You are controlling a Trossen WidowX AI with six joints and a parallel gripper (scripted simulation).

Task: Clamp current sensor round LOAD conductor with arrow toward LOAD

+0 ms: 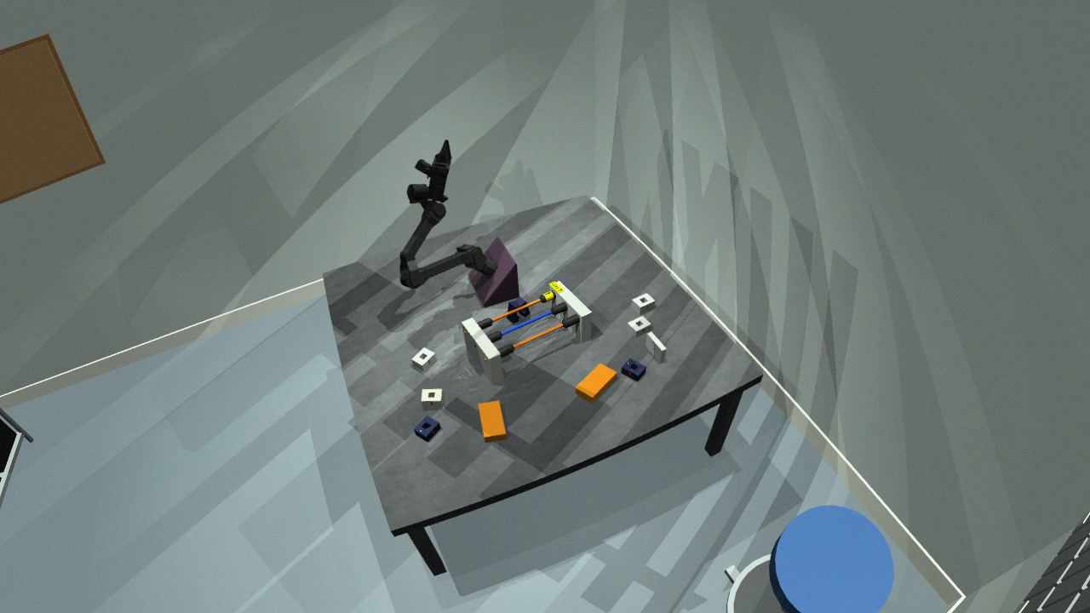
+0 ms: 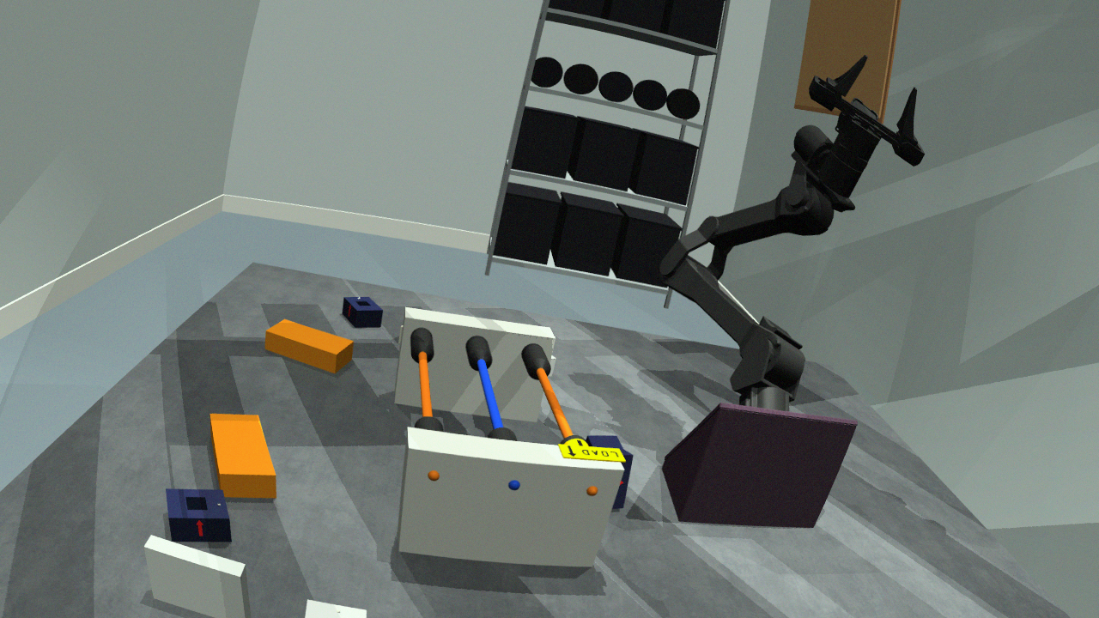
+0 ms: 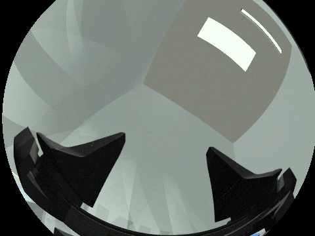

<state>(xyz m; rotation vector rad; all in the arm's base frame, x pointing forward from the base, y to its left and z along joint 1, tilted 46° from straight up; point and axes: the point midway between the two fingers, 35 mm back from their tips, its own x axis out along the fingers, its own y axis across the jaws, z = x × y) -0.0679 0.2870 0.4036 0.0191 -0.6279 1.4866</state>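
A rack of two white end plates (image 1: 582, 312) (image 2: 491, 530) carries three conductors: orange, blue, orange. A yellow LOAD tag (image 1: 555, 287) (image 2: 590, 451) sits at one end of the outer orange conductor (image 1: 504, 312) (image 2: 555, 405). A dark blue sensor (image 1: 518, 306) (image 2: 618, 464) stands on the table right beside that conductor, partly hidden behind the tag and end plate. My gripper (image 1: 444, 149) (image 2: 885, 81) (image 3: 167, 145) is open and empty. It is raised high above the arm's base, pointing up, far from the rack. The wrist view shows only walls and ceiling.
A purple wedge (image 1: 495, 270) (image 2: 756, 469) stands under the arm's base, beside the rack. Two orange blocks (image 1: 491, 420) (image 1: 595, 380), two more dark blue sensors (image 1: 428, 428) (image 1: 633, 369), several small white sensors (image 1: 422, 357) and a white block (image 1: 655, 346) lie around the rack.
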